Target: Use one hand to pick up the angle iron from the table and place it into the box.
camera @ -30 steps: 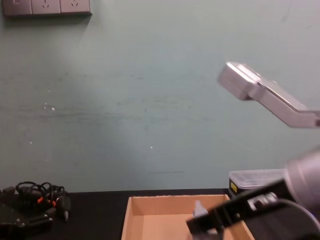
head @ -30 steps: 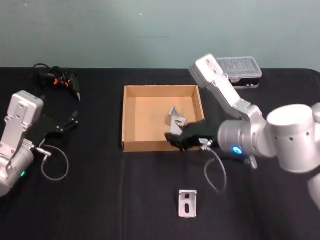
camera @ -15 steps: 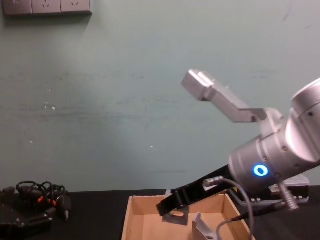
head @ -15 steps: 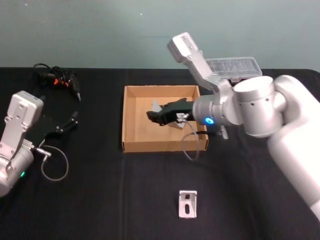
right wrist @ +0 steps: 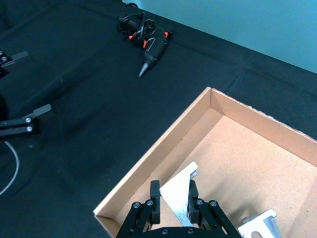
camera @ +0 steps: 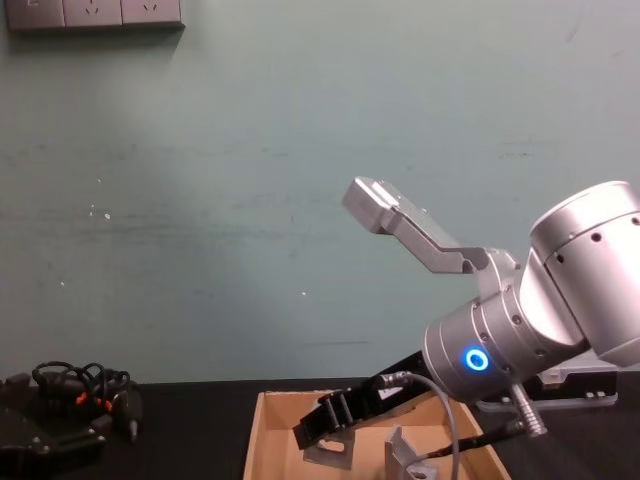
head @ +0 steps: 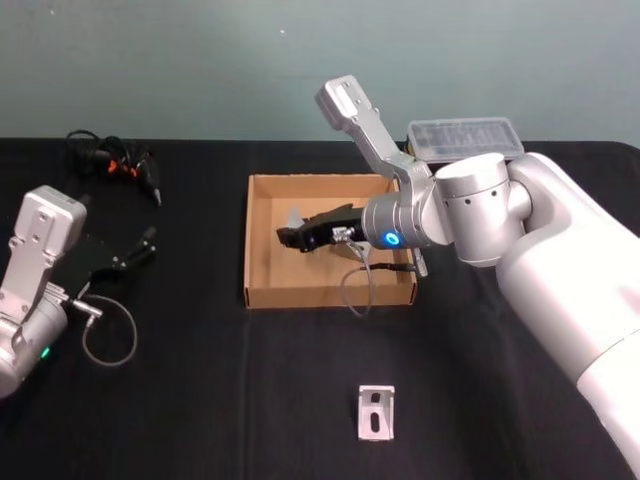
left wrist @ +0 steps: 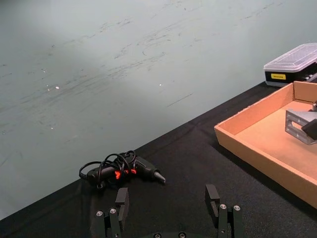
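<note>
My right gripper [head: 291,238] hangs over the left half of the tan box [head: 262,291], shut on a silver angle iron [right wrist: 175,194] that points down into it. In the chest view that held angle iron [camera: 327,456] sits low between the box walls under the right gripper [camera: 314,436]. A second angle iron [right wrist: 258,225] lies on the box floor to its right. Another angle iron [head: 375,411] lies flat on the black table [head: 200,400] in front of the box. Far left, my left gripper [head: 140,246] rests open and holds nothing.
A clear-lidded plastic case [head: 465,136] stands behind the box at the right. A tangle of black cable with a tool [head: 116,160] lies at the back left. A loop of grey cable [head: 108,335] hangs by the left arm.
My right gripper has carried the angle iron from the box's front edge leftward and farther in over the box floor. The left arm has stayed put.
</note>
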`<action>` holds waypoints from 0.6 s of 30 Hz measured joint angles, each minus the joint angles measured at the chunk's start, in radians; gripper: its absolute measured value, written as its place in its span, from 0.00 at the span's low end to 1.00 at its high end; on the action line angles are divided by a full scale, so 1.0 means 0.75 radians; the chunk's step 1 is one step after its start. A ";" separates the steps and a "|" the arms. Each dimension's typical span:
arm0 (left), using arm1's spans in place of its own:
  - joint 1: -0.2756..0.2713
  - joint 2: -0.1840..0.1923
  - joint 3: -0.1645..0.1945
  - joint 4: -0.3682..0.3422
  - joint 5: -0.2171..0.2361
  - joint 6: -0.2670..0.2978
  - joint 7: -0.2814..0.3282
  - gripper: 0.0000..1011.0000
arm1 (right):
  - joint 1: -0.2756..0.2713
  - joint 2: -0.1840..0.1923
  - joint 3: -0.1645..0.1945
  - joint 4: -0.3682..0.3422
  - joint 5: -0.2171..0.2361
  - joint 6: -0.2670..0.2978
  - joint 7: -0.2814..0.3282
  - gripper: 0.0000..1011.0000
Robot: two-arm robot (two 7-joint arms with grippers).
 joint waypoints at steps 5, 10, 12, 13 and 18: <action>0.000 0.000 0.000 0.000 0.000 0.000 0.000 1.00 | 0.006 -0.004 -0.001 0.014 0.003 -0.007 0.003 0.30; 0.000 0.000 0.000 0.000 0.000 0.000 0.000 1.00 | 0.005 -0.003 -0.001 0.008 0.003 -0.006 0.003 0.30; 0.000 0.000 0.000 0.000 0.000 0.000 0.000 1.00 | 0.004 -0.002 -0.001 0.006 0.003 -0.006 0.003 0.30; 0.000 0.000 0.000 0.000 0.000 0.000 0.000 1.00 | 0.004 -0.002 0.000 0.006 0.003 -0.005 0.002 0.30; 0.000 0.000 0.000 0.000 0.000 0.000 0.000 1.00 | 0.002 -0.001 0.000 0.002 0.003 -0.003 0.002 0.30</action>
